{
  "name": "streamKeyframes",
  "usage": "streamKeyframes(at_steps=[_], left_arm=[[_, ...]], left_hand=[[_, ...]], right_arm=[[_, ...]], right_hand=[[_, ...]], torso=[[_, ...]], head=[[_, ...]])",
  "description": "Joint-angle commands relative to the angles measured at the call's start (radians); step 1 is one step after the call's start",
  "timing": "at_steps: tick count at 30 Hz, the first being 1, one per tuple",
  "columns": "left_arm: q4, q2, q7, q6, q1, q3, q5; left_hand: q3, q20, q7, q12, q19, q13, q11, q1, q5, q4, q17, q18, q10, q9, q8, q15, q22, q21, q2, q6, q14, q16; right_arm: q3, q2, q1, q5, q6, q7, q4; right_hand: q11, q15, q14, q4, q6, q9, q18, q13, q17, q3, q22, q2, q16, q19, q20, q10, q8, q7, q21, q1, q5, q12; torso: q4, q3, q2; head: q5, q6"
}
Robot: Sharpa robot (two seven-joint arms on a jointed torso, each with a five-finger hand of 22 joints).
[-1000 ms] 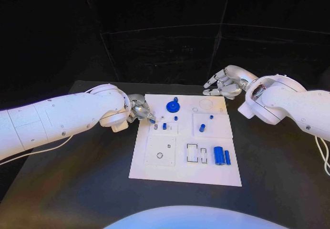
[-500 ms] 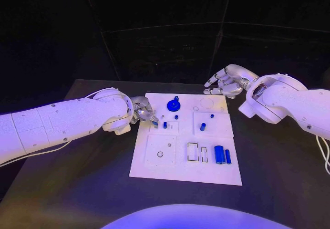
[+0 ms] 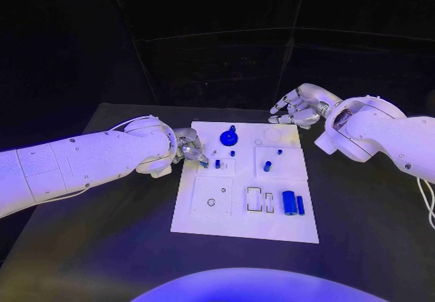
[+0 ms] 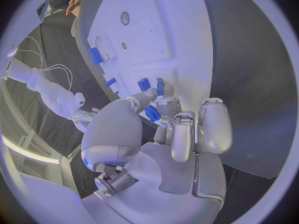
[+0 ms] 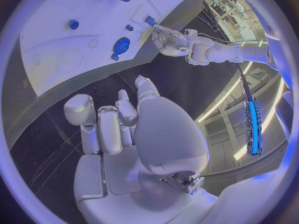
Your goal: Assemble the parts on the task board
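Note:
The white task board (image 3: 237,220) lies mid-table. My left hand (image 3: 190,146) hovers over its left edge and pinches a small blue part (image 4: 152,113) between thumb and fingertips, just beside a short blue peg (image 3: 217,165) standing in the board. A round blue knob (image 3: 229,139) sits near the far edge, a blue cylinder (image 3: 266,167) lies right of centre, and two blue bars (image 3: 288,204) lie at the right side. My right hand (image 3: 293,109) hangs beyond the board's far right corner, fingers loosely bent and apart, holding nothing.
Two tiny blue pieces (image 3: 232,154) (image 3: 278,153) sit on the board's far half. White rectangular slots (image 3: 254,199) and a square plate with a small hole (image 3: 211,203) take up the near half. Black table (image 3: 109,251) surrounds the board.
My left hand has crept a little to the right, over the board's edge, still carrying the small blue part. The right hand has stayed where it was.

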Motion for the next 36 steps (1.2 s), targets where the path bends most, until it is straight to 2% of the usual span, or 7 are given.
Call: streamKeyframes(at_steps=[1,11,27,32,36], left_arm=[[0.001,0.003,-0.008,0.029,0.001,0.000,-0.033],[0.001,0.006,-0.018,0.066,0.000,0.000,-0.036],[-0.001,0.012,-0.023,0.069,0.000,0.000,-0.034],[-0.008,0.021,-0.025,0.065,0.000,0.000,-0.026],[-0.015,0.029,-0.030,0.071,0.000,0.000,-0.023]], left_hand=[[0.111,0.000,-0.008,0.004,0.008,0.001,-0.004,0.001,0.003,-0.107,0.263,0.003,0.010,0.001,0.004,-0.002,0.001,0.003,0.008,-0.002,0.106,0.003],[0.111,0.000,-0.009,0.001,0.008,-0.003,-0.004,0.001,0.003,-0.109,0.263,0.003,0.010,0.001,0.005,-0.002,0.001,0.003,0.006,-0.001,0.106,0.003],[0.111,0.000,-0.009,0.000,0.008,-0.004,-0.005,0.000,0.003,-0.111,0.263,0.004,0.010,0.001,0.007,-0.003,-0.001,0.002,0.004,0.000,0.106,0.003],[0.093,-0.001,-0.013,0.000,0.008,-0.008,-0.007,-0.026,-0.001,-0.093,0.263,0.004,0.014,-0.001,0.013,-0.004,-0.001,0.001,0.000,0.005,0.106,0.003],[0.059,-0.002,-0.018,0.000,0.007,-0.011,-0.010,-0.055,-0.003,-0.069,0.263,0.004,0.017,-0.006,0.015,-0.006,-0.001,-0.001,-0.007,0.011,0.106,0.003]], right_arm=[[0.001,0.000,0.002,0.001,0.000,0.004,0.001],[0.001,0.000,0.002,0.001,0.000,0.005,0.001],[0.001,0.001,0.002,0.001,-0.001,0.006,0.001],[0.001,0.001,0.002,0.001,-0.002,0.006,0.001],[0.001,0.001,0.002,0.001,-0.001,0.007,0.002]], right_hand=[[-0.003,-0.008,0.029,0.002,-0.009,-0.001,0.014,-0.001,0.000,0.004,-0.001,-0.001,-0.006,-0.001,-0.002,-0.006,0.004,0.001,-0.004,0.009,0.005,0.004],[-0.003,-0.008,0.029,0.002,-0.009,-0.001,0.014,-0.001,0.000,0.004,-0.001,-0.001,-0.006,-0.001,-0.002,-0.006,0.004,0.001,-0.004,0.009,0.005,0.004],[-0.003,-0.008,0.029,0.002,-0.009,-0.001,0.015,-0.002,-0.001,0.004,-0.004,-0.001,-0.007,-0.002,-0.002,-0.006,0.005,0.001,-0.006,0.010,0.006,0.004],[-0.003,-0.008,0.029,0.002,-0.009,-0.001,0.015,-0.001,-0.001,0.004,-0.004,-0.001,-0.007,-0.002,-0.002,-0.006,0.005,0.001,-0.006,0.010,0.007,0.004],[-0.003,-0.008,0.029,0.002,-0.009,-0.001,0.015,-0.001,-0.001,0.004,-0.004,-0.001,-0.006,-0.002,-0.003,-0.005,0.005,0.001,-0.006,0.010,0.007,0.004]], torso=[[0.0001,0.0001,0.000],[-0.0001,-0.0001,0.000],[-0.0003,0.0001,0.000],[0.0006,0.0006,0.001],[-0.0014,0.0001,0.001]], head=[[0.000,0.000],[0.000,-0.002],[-0.002,-0.004],[-0.001,-0.004],[0.000,-0.003]])
